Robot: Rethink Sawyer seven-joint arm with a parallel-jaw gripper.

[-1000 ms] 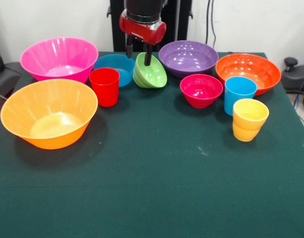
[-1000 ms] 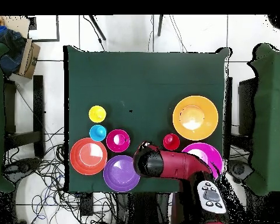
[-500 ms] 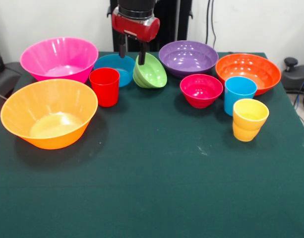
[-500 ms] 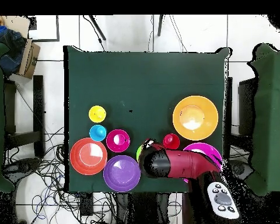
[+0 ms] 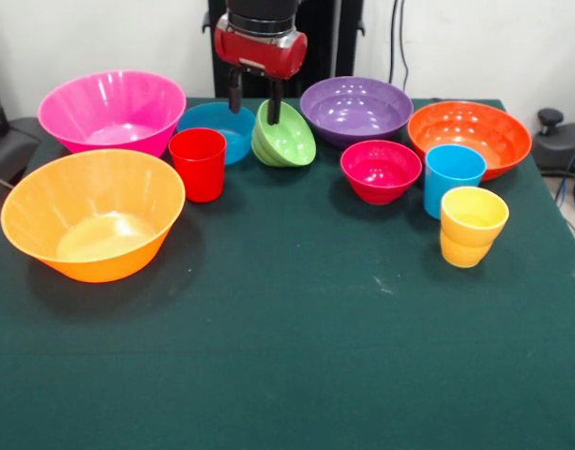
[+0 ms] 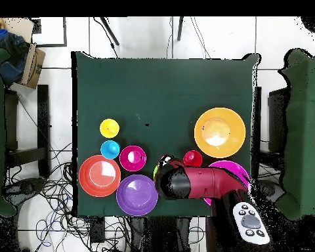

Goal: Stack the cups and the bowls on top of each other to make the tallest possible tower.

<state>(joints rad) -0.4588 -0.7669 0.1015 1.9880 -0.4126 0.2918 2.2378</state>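
Note:
My gripper [image 5: 254,114] hangs open at the back of the table; one finger is over the small blue bowl [image 5: 217,127], the other at the upper rim of the green bowl [image 5: 287,139]. The green bowl leans tilted against the blue one. Beside them stand the red cup [image 5: 198,164], large pink bowl [image 5: 112,111], yellow-orange bowl [image 5: 92,214], purple bowl [image 5: 356,109], crimson-pink bowl [image 5: 381,171], orange bowl [image 5: 469,137], sky-blue cup [image 5: 453,178] and yellow cup [image 5: 473,226]. In the overhead view the arm [image 6: 186,183] hides the blue and green bowls.
The dark green table [image 5: 296,356] stretches wide in front of the row of cups and bowls. Chairs and cables surround the table [image 6: 160,85] in the overhead view.
The gripper has shifted a little to the left in the front view and risen slightly. The green bowl has stayed tilted in place.

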